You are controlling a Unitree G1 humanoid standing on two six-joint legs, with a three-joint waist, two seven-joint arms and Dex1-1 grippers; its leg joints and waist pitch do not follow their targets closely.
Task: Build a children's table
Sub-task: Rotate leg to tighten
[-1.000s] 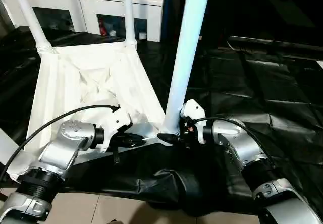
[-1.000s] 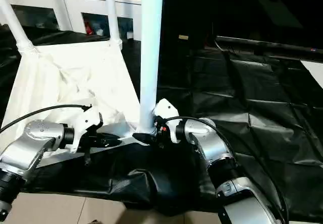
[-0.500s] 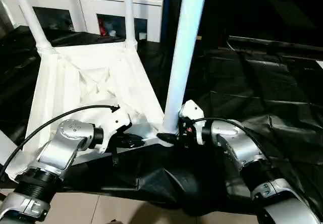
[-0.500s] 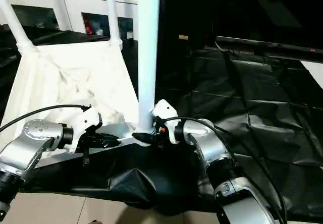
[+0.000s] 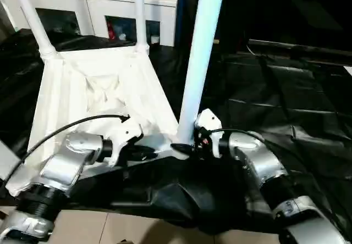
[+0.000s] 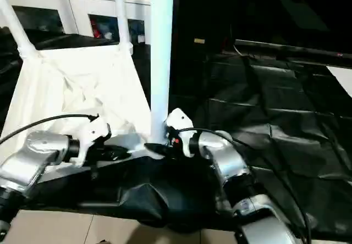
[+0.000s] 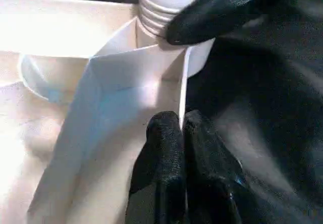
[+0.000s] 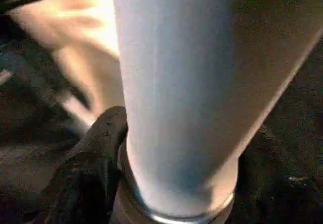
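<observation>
1. The left claw (image 5: 144,153) is being kept pressed together on the thin near rim of the table top (image 5: 71,90), close to the near right corner; in the left wrist view its two black fingers (image 7: 164,148) are seen side by side with the white edge pinched between them
2. The right claw (image 5: 190,145) is being held around the foot of the near leg (image 5: 199,46), just above the corner socket (image 7: 166,17); one black finger (image 8: 98,143) is seen lying against the tube, and the other is being hidden behind it, so the grip looks clamped on the leg
3. The near leg is being kept almost upright, leaning a little away from the table top as it rises out of the picture
4. The table top is being shown upside down on the black plastic sheet (image 5: 286,101), ribbed underside facing up, its near edge lying beside both claws
5. Two further legs are being seen standing in the far corner sockets: the far left leg (image 5: 33,18) and the far right leg (image 5: 139,13)
6. A white cabinet (image 5: 99,7) with glass doors is being seen behind the table top, with a small dark object resting on its top
7. A black cable (image 5: 60,131) is being seen arching over the silver left forearm toward the left claw
</observation>
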